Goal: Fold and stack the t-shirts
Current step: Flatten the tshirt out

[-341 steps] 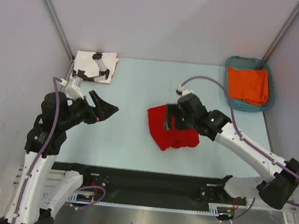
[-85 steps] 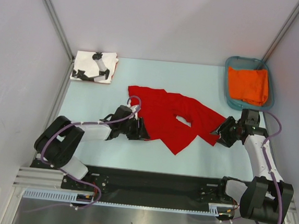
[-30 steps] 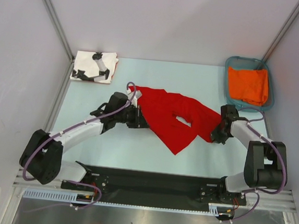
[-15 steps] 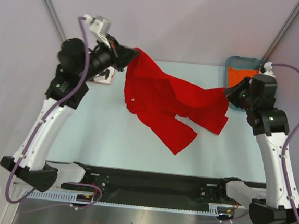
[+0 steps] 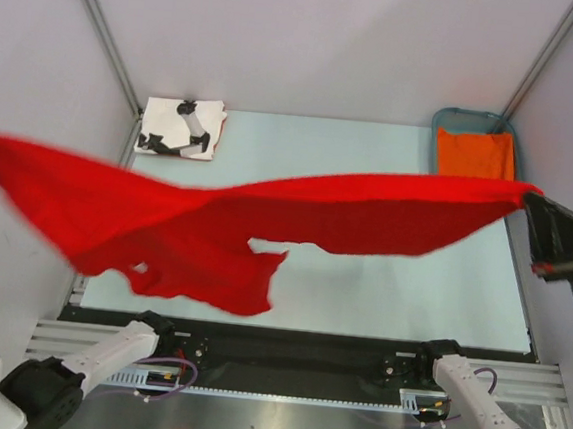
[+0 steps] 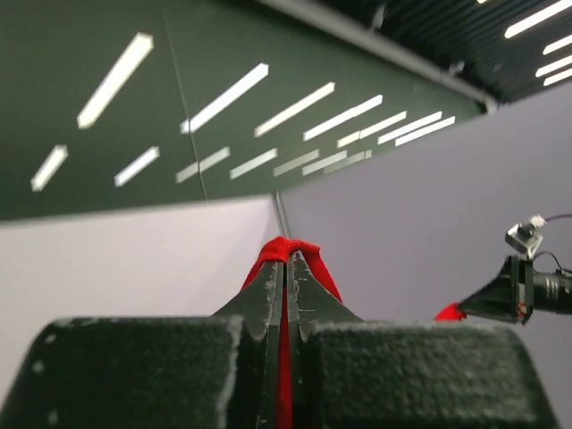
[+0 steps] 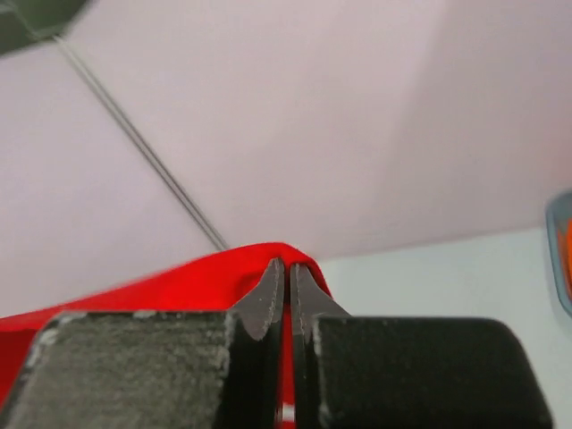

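Note:
The red t-shirt (image 5: pixel 266 223) hangs stretched wide in the air, high above the table, spanning the top view from its left edge to the far right. My left gripper (image 6: pixel 288 259) is shut on one end, with red cloth (image 6: pixel 290 248) pinched between its jaws. At the other end my right gripper (image 7: pixel 288 264) is shut on the shirt's red edge (image 7: pixel 223 277), and it shows at the far right of the top view (image 5: pixel 531 196). The white t-shirt (image 5: pixel 182 128) with black shapes lies folded at the table's back left corner.
A teal basket (image 5: pixel 443 123) holding an orange cloth (image 5: pixel 476 151) stands at the back right corner. The pale table (image 5: pixel 373 147) runs beneath the shirt, between grey walls with metal posts. A black rail (image 5: pixel 284 360) lines the near edge.
Both arms have swung up and further apart, carrying the red t-shirt clear of the table. It has gone from draped and sagging to stretched out wide close to the camera.

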Controlling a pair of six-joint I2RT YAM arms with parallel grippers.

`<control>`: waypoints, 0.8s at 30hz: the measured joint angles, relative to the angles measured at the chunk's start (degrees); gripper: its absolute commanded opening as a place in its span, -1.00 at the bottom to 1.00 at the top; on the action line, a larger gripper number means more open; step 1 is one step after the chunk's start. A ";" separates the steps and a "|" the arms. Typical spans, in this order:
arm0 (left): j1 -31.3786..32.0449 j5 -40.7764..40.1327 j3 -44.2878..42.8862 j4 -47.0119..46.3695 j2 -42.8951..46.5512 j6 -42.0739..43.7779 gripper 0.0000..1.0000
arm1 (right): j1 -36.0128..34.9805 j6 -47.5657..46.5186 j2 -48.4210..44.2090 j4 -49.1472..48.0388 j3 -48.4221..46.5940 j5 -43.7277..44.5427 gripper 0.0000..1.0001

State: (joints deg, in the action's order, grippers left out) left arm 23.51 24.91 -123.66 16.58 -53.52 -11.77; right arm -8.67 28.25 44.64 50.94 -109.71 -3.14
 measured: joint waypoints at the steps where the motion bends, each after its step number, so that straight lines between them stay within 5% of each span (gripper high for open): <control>1: 0.00 0.22 -1.44 -0.96 1.11 -0.15 -0.99 | 0.00 0.00 -0.72 0.07 -1.62 -0.44 -1.00; 7: 0.09 0.90 -4.74 -4.55 2.14 -0.17 -0.99 | 0.39 -0.02 -1.18 0.42 -6.38 -1.16 -1.00; 14: -0.28 -2.91 6.38 -3.65 -6.56 4.31 -1.00 | 0.39 -2.05 2.51 -4.07 13.46 4.33 -1.00; 19: -4.87 -3.50 22.60 -9.18 -20.22 4.66 -0.99 | 3.72 -4.55 13.29 -13.88 31.15 6.75 -1.00; 24: -7.85 -2.14 27.10 -19.02 -48.78 2.51 -0.99 | 11.85 -5.01 26.99 -24.50 44.81 5.70 -1.00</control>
State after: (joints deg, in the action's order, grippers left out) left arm 15.66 22.76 -96.55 -2.44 -102.30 -9.26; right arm 3.18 23.24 71.64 26.44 -64.90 2.57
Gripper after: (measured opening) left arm 0.010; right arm 0.020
